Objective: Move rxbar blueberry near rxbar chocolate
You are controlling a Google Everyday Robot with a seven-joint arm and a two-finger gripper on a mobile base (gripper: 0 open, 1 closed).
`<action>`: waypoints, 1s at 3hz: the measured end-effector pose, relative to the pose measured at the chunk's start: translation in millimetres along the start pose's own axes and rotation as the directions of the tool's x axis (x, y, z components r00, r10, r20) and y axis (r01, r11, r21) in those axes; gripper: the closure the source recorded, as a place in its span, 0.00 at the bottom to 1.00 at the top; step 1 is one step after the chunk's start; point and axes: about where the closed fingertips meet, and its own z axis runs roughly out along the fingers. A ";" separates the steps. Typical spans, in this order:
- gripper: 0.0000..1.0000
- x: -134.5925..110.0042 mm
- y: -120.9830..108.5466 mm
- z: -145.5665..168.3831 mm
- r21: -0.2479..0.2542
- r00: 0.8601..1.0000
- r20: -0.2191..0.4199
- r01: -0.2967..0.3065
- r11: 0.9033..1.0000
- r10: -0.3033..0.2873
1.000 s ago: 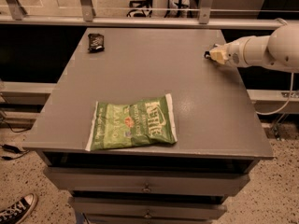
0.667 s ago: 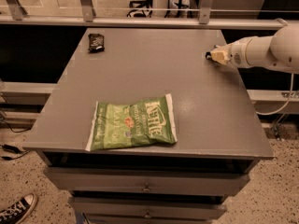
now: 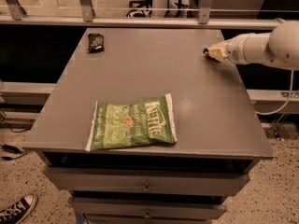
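Note:
The rxbar chocolate (image 3: 96,42) is a small black-brown wrapper lying flat at the far left corner of the grey table (image 3: 201,106). My gripper (image 3: 212,53) reaches in from the right on a white arm (image 3: 261,48) and sits low over the table's far right edge, far from the chocolate bar. A tiny dark sliver shows at the gripper's tip, and I cannot tell what it is. No dark-blue rxbar blueberry shows clearly anywhere; it is hidden or out of view.
A large green Kettle chip bag (image 3: 133,123) lies flat near the table's front edge, left of centre. Drawers (image 3: 147,186) sit below the tabletop. A metal railing (image 3: 140,20) runs behind the table. A sneaker (image 3: 16,210) is on the floor at lower left.

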 end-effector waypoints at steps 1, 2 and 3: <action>1.00 -48.0 23.8 47.1 -0.114 0.994 0.089 0.074 0.991 -0.064; 1.00 -118.0 69.4 90.2 -0.245 0.967 0.220 0.183 0.952 -0.129; 1.00 -150.2 101.0 100.9 -0.314 0.947 0.281 0.243 0.918 -0.155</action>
